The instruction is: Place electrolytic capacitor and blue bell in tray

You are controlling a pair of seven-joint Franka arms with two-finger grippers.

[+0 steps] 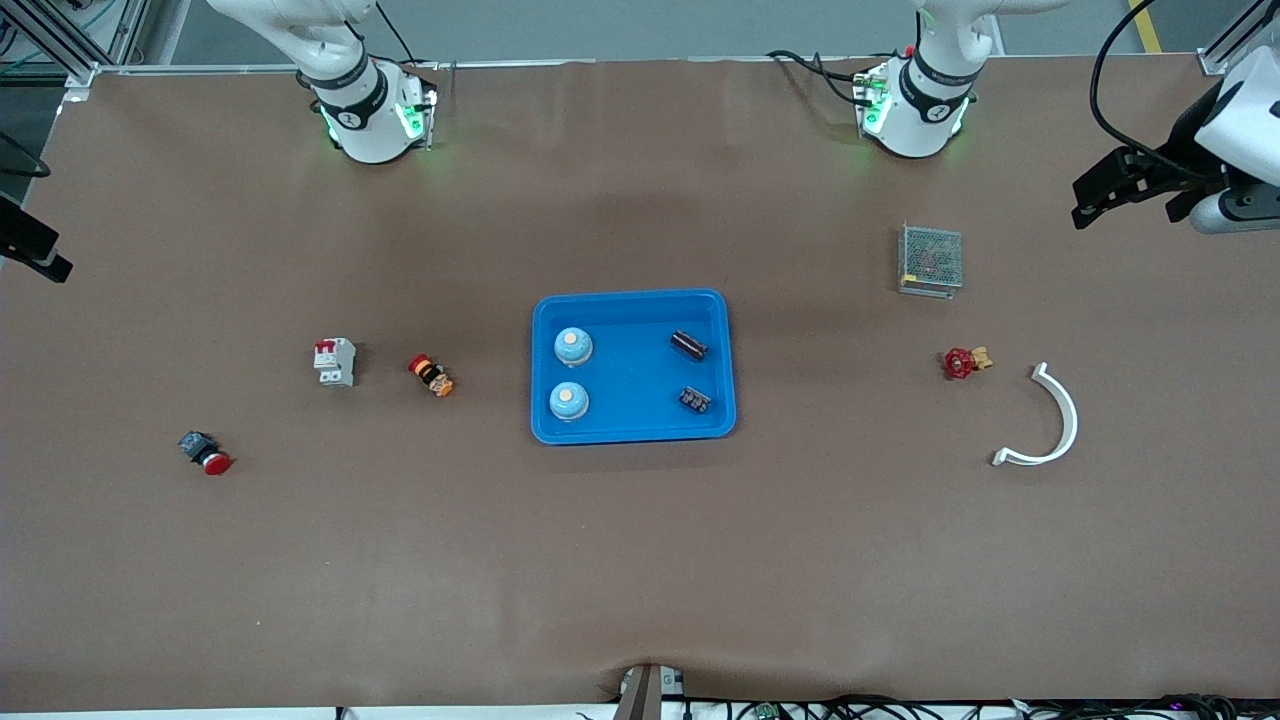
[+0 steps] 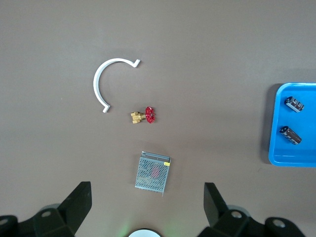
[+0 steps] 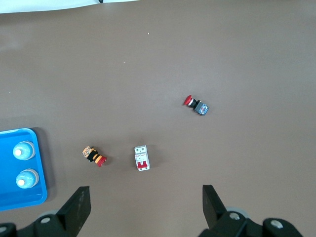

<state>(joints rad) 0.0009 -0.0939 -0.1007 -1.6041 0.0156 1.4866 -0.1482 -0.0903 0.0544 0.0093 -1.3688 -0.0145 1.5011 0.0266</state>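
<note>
The blue tray (image 1: pixel 630 330) lies at the table's middle. In it sit two blue bells (image 1: pixel 573 346) (image 1: pixel 568 401) at the right arm's end and two dark electrolytic capacitors (image 1: pixel 688 345) (image 1: pixel 695 400) at the left arm's end. The left wrist view shows the tray's edge (image 2: pixel 296 157) with both capacitors (image 2: pixel 295 103) (image 2: pixel 290 135). The right wrist view shows the tray (image 3: pixel 10 200) with both bells (image 3: pixel 23 150) (image 3: pixel 25 178). My left gripper (image 2: pixel 146 187) hangs open and empty, high over the table's left-arm end (image 1: pixel 1100 195). My right gripper (image 3: pixel 145 190) is open and empty, high over the right-arm end.
Toward the left arm's end lie a metal mesh box (image 1: pixel 930 259), a red-handled brass valve (image 1: pixel 963 362) and a white curved clip (image 1: pixel 1050 420). Toward the right arm's end lie a white circuit breaker (image 1: pixel 335 361), an orange-and-red switch (image 1: pixel 431 375) and a red push button (image 1: pixel 205 452).
</note>
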